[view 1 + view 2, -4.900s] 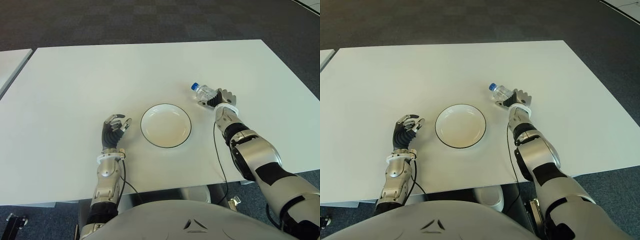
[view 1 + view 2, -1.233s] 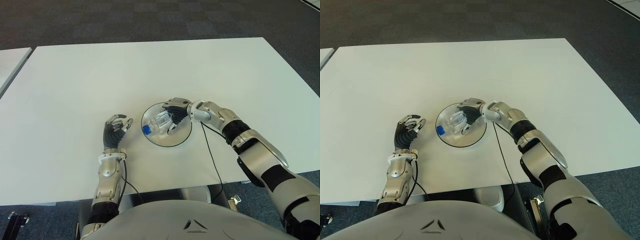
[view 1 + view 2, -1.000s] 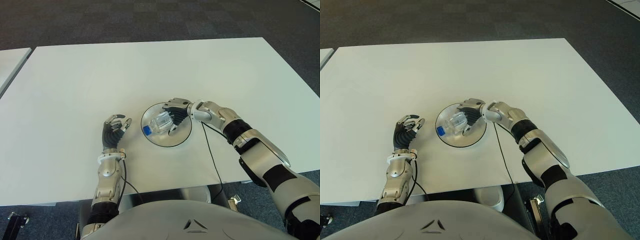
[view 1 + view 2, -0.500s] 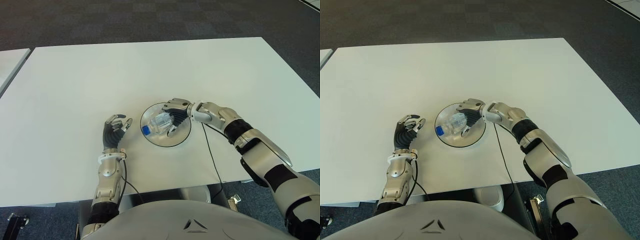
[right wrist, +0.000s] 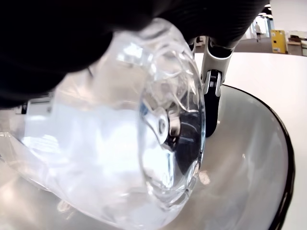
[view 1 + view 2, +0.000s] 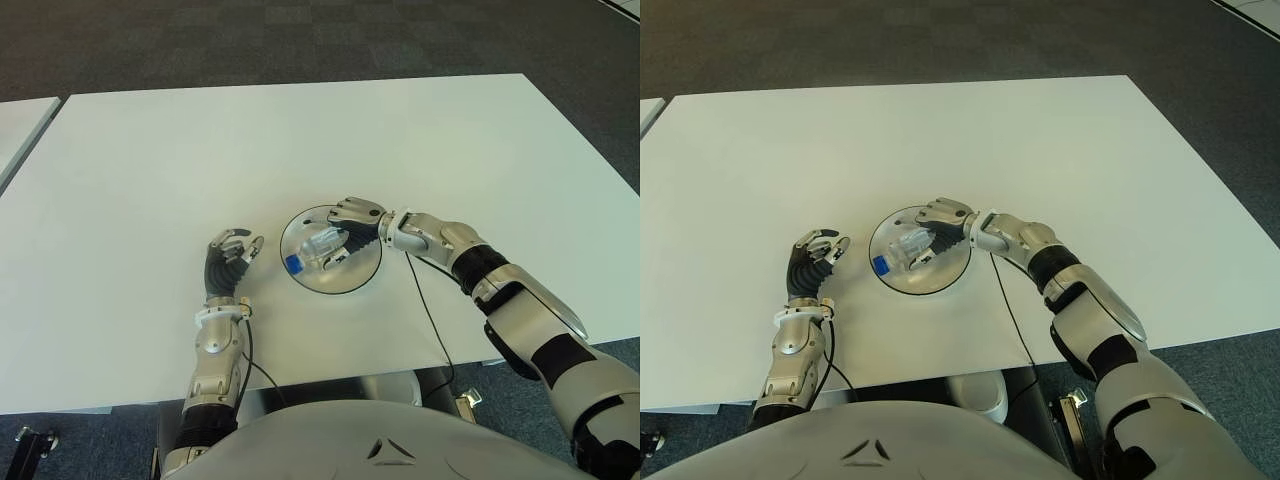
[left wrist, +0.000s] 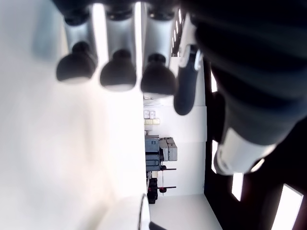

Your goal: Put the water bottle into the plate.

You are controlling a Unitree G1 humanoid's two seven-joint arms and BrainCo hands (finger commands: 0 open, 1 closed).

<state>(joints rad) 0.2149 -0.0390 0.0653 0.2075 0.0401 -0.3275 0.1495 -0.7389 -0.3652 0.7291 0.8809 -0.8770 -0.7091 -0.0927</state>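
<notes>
A clear water bottle (image 6: 318, 248) with a blue cap (image 6: 292, 263) lies on its side inside the white, dark-rimmed plate (image 6: 338, 290), cap toward my left hand. My right hand (image 6: 355, 225) reaches over the plate's right half, fingers still curled around the bottle's base end. The right wrist view shows that base (image 5: 120, 143) pressed up against the palm, one finger (image 5: 211, 91) reaching past it down to the plate (image 5: 259, 158). Left of the plate, my left hand (image 6: 230, 258) shows idle on the table, loosely curled fingertips (image 7: 117, 72) holding nothing.
The white table (image 6: 300, 140) stretches wide behind and to both sides of the plate. A cable (image 6: 425, 310) runs from my right wrist to the near edge. The corner of a second white table (image 6: 20, 125) shows at far left, over dark carpet.
Since 4.9 s ago my right hand carried the bottle from the table's right into the plate. In the last second it lowered the bottle flat and drew slightly right. The left hand stayed still.
</notes>
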